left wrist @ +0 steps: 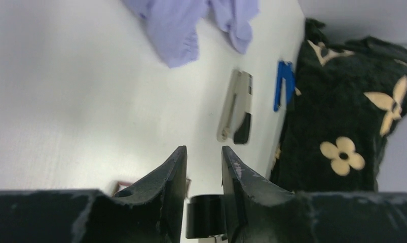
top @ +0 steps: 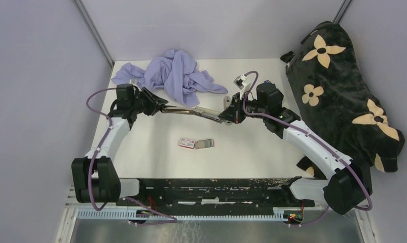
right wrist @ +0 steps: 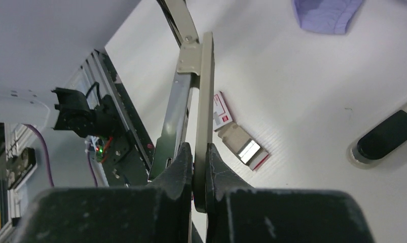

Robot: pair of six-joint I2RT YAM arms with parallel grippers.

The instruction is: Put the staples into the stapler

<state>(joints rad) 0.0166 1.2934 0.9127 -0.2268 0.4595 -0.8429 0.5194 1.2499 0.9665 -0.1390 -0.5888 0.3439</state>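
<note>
Right gripper point(right wrist: 198, 149) pinches tight on the opened stapler point(right wrist: 206, 76); left gripper point(left wrist: 204, 151), half-closed, clasps its far end, apparently spreading it for the staples point(right wrist: 249, 150) lying below.

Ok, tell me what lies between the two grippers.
The opened stapler spans the whole stretch, one end in the left gripper, the other clamped in the right gripper. The top view shows it best.

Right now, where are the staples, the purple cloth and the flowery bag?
staples point(right wrist: 249, 151): right wrist view, middle of shiny strip.
purple cloth point(top: 178, 76): top view, middle folds.
flowery bag point(top: 343, 101): top view, dark middle.
</note>
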